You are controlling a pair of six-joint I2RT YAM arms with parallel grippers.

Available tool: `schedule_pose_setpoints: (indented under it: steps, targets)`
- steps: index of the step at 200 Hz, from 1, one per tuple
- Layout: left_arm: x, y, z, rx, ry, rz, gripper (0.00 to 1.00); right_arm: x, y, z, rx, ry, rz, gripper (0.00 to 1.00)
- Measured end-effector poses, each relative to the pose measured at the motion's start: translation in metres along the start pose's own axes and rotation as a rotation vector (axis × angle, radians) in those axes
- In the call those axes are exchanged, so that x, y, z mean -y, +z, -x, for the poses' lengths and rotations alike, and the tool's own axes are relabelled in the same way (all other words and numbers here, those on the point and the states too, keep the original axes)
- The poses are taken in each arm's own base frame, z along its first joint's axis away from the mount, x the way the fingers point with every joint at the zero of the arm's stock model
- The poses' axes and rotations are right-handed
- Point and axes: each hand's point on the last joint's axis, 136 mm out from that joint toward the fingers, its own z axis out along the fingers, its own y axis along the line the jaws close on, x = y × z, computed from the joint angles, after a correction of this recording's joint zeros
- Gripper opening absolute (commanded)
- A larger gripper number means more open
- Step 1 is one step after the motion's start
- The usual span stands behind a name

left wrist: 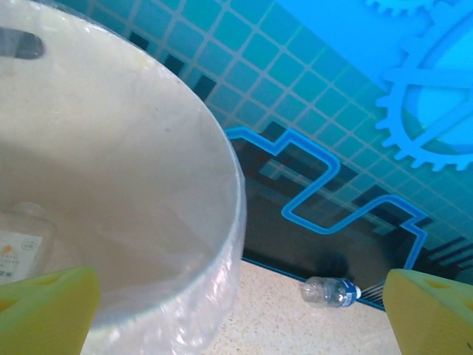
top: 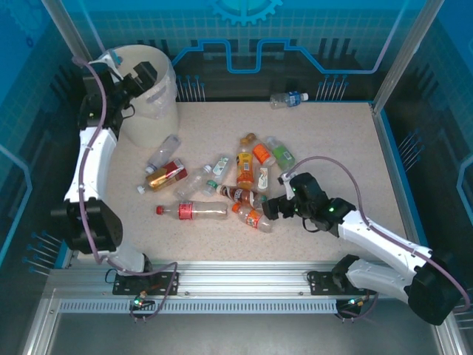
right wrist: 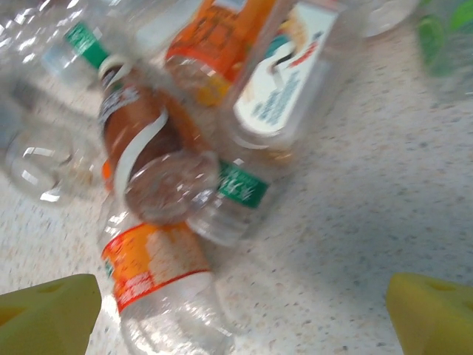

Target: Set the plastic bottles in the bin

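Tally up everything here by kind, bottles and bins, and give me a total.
Bin: 1
Plastic bottles lying on the table: about 13, as the pile overlaps
Plastic bottle inside the bin: 1 visible
Total: about 15

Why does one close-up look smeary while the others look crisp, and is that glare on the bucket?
Right wrist view: the bottles are smeared and soft, labels unreadable. Left wrist view: sharp, with the bin rim crisp and its liner bag glinting. Top external view: even light, soft shadows on the table.
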Motion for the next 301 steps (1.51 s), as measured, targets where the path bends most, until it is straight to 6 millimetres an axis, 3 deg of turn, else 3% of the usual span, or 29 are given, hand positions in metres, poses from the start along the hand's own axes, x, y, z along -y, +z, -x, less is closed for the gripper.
schedule_pose_setpoints:
  steps: [68, 129, 161, 202, 301]
  targets:
    - [0.049, -0.052, -0.087, -0.129, 0.016, -0.118, 0.99, -0.017, 0.014, -0.034, -0.096, -0.142, 0.039, 1.0]
    - [0.027, -0.093, -0.13, -0.192, 0.006, -0.073, 0.99, -0.025, 0.039, -0.065, -0.223, -0.255, 0.045, 1.0]
    - [0.017, -0.103, -0.137, -0.207, 0.005, -0.027, 0.99, -0.033, 0.047, -0.081, -0.274, -0.315, 0.055, 1.0]
    - [0.009, -0.105, -0.142, -0.224, 0.005, 0.012, 0.99, -0.032, 0.052, -0.082, -0.274, -0.325, 0.044, 0.93]
    - [-0.015, -0.103, -0.159, -0.251, 0.002, 0.094, 0.99, -0.029, 0.057, -0.081, -0.257, -0.35, 0.012, 0.51]
